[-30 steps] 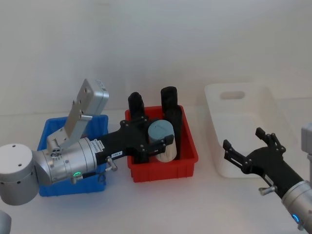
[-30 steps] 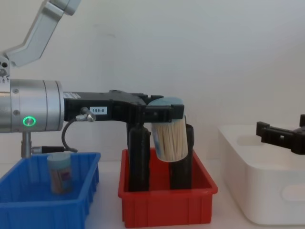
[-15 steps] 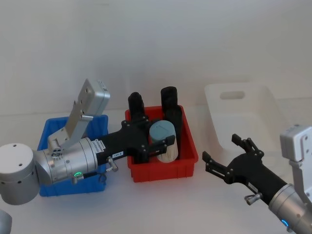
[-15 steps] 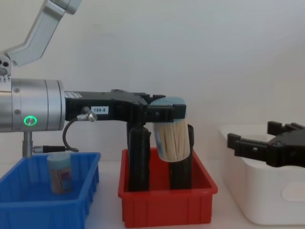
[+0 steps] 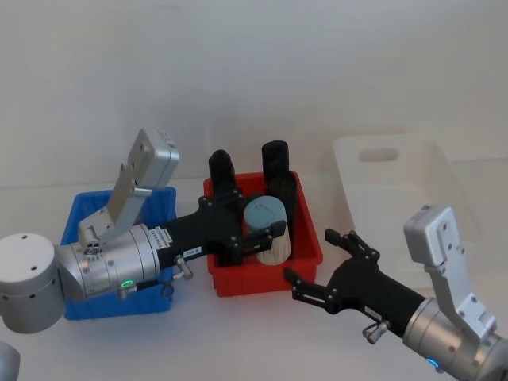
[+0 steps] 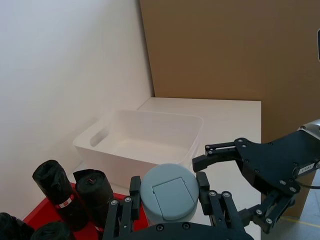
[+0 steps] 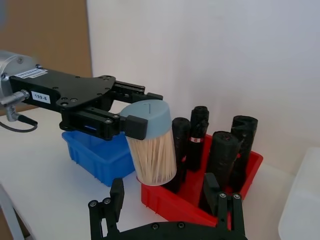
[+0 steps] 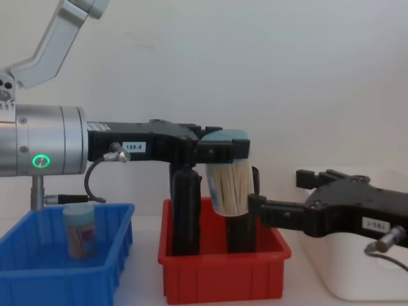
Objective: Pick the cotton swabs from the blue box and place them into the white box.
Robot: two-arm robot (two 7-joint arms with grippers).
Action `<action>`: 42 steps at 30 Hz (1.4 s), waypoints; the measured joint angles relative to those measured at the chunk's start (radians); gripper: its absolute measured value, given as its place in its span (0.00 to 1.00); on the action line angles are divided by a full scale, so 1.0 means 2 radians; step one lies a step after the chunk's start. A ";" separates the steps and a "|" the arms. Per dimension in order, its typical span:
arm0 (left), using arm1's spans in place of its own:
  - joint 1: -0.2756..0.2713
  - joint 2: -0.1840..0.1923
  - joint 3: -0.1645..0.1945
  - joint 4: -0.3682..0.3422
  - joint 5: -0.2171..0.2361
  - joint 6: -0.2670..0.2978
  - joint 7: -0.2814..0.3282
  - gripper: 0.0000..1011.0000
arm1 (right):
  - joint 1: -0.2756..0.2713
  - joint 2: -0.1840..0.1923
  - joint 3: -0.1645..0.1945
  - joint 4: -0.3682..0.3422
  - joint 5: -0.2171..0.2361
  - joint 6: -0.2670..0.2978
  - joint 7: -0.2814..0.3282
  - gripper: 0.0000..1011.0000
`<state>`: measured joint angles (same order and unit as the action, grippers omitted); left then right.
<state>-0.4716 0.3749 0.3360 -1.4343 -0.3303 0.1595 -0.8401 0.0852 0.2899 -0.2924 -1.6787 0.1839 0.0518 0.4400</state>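
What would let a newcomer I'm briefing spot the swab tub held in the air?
Start at the red bin mid-table. Above it, the left gripper is shut on the cotton swab tub, with the open right gripper close beside. The tub is clear, packed with pale sticks under a light blue lid, unlike the tall black rolls standing in the bin.

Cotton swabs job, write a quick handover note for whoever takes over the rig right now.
Left gripper: shut on a cotton swab tub, held in the air above the red bin.
Right gripper: open, by the red bin's front right corner, aimed at that tub, not touching it.
A second tub stands in the blue box; the white box holds none.
Done: first tub lifted out. Left: probably pass it to the right gripper, set it in the white box, then fetch the second tub.
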 joint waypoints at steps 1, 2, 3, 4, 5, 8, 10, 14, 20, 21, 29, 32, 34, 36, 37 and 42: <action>0.000 0.000 0.000 0.000 0.000 0.000 0.000 0.66 | 0.004 -0.002 -0.002 0.003 -0.004 0.001 0.006 0.99; 0.000 0.000 0.000 0.000 0.000 0.000 0.000 0.66 | 0.009 -0.005 -0.004 0.007 -0.007 0.002 0.013 0.99; 0.000 0.000 0.000 0.000 0.000 0.000 0.000 0.66 | 0.009 -0.005 -0.004 0.007 -0.007 0.002 0.013 0.99; 0.000 0.000 0.000 0.000 0.000 0.000 0.000 0.66 | 0.013 -0.008 -0.006 0.010 -0.011 0.003 0.018 0.99; 0.000 0.000 0.000 0.000 0.000 0.000 0.000 0.66 | 0.015 -0.009 -0.007 0.012 -0.013 0.003 0.021 0.99; 0.000 0.000 0.000 0.000 0.000 0.000 0.000 0.66 | 0.025 -0.015 -0.011 0.020 -0.022 0.005 0.031 0.99; 0.000 0.000 0.000 0.000 0.000 0.000 0.000 0.66 | 0.029 -0.017 -0.012 0.024 -0.026 0.005 0.034 0.99; 0.000 0.000 0.000 0.000 0.000 0.000 0.000 0.66 | 0.039 -0.023 -0.015 0.034 -0.035 0.006 0.040 0.99; 0.000 0.000 0.000 0.000 0.000 0.000 0.000 0.66 | 0.050 -0.029 -0.018 0.044 -0.043 0.005 0.045 0.99; 0.000 0.000 0.000 0.000 0.000 0.000 0.000 0.66 | 0.051 -0.030 -0.019 0.046 -0.045 0.005 0.045 0.99; 0.000 0.000 0.000 0.000 0.000 0.000 0.000 0.66 | 0.067 -0.038 -0.023 0.063 -0.063 -0.002 0.047 0.99; 0.000 0.000 0.000 0.000 0.000 0.000 0.000 0.66 | 0.071 -0.040 -0.024 0.067 -0.068 -0.003 0.047 0.99; 0.000 0.000 0.000 0.000 0.000 0.000 0.000 0.66 | 0.074 -0.042 -0.025 0.072 -0.075 -0.005 0.046 0.99; 0.000 0.000 0.000 0.000 0.000 0.000 0.000 0.66 | 0.078 -0.044 -0.027 0.077 -0.080 -0.007 0.045 0.99; 0.000 0.000 0.000 0.000 0.000 0.000 0.000 0.66 | 0.079 -0.044 -0.027 0.078 -0.082 -0.008 0.045 0.99; 0.000 0.000 0.000 0.000 0.000 0.000 0.000 0.66 | 0.086 -0.049 -0.029 0.089 -0.091 -0.013 0.042 0.87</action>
<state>-0.4716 0.3750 0.3359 -1.4342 -0.3303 0.1595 -0.8408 0.2579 0.1928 -0.3514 -1.5007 0.0023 0.0258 0.5243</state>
